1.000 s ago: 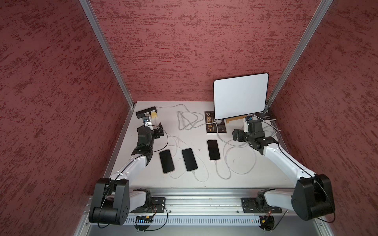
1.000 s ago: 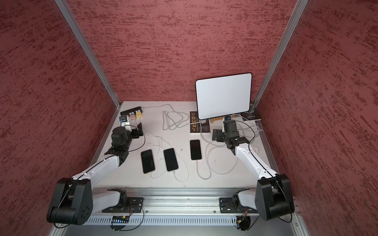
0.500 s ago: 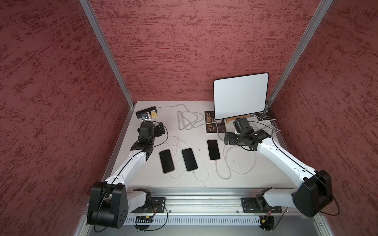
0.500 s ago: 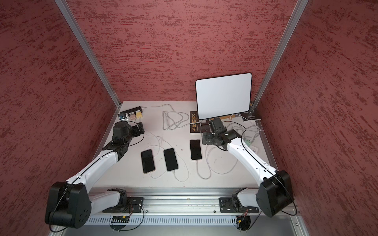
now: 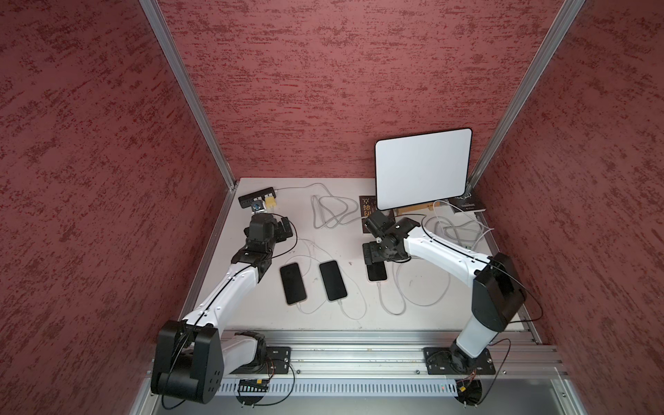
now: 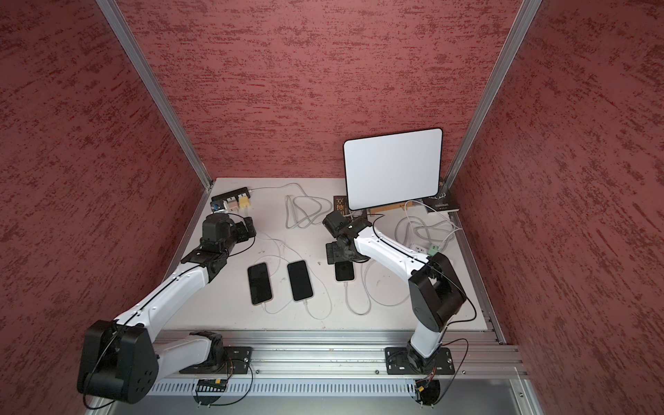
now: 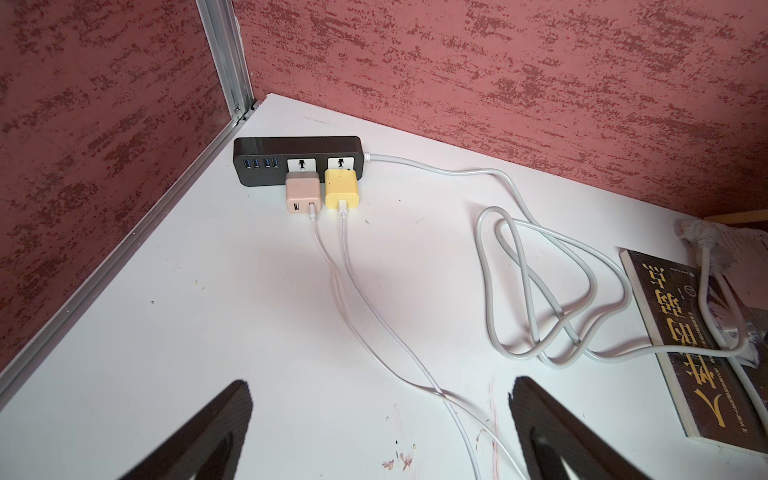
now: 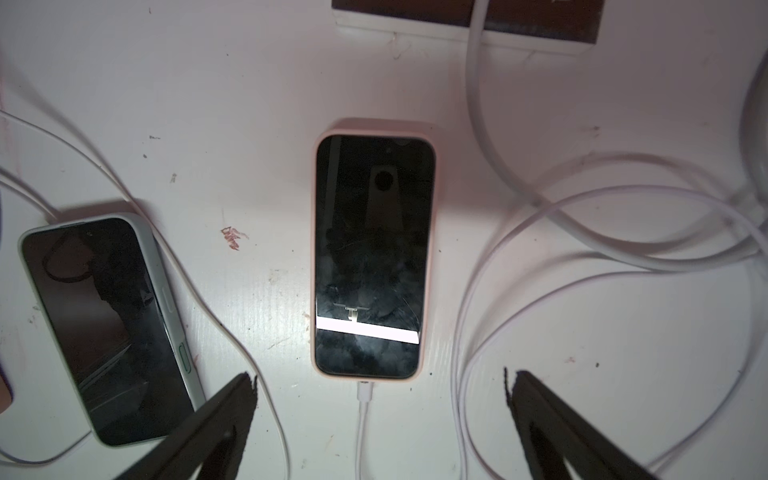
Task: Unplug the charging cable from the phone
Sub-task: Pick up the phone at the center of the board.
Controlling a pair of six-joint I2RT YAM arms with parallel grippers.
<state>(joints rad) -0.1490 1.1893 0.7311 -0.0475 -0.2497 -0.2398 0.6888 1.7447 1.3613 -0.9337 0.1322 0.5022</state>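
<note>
**Right gripper (image 5: pixel 373 254) spread wide over the pink-cased phone (image 5: pixel 376 273); charging cable (image 8: pixel 360 432) not yet unplugged.**

Both top views: the phone lies flat, rightmost of three, with its cable leaving the near end in a loop. The left gripper (image 5: pixel 285 230) hangs open and empty near the power strip (image 5: pixel 256 196), well apart from the phones. Right wrist view: nothing is held. The connector (image 8: pixel 364 390) sits seated in the phone's end, roughly midway between the fingers (image 8: pixel 237 405). Judgement: descend onto the connector body, not the soft cord, close squarely, then pull straight along the phone's long axis. The phone may slide, so it likely needs pinning by the left gripper. Left wrist view: jaws apart, with the strip, two chargers, two thin cords (image 7: pixel 343 237), a thick coiled cable and a book ahead; no phone is in sight.
</note>
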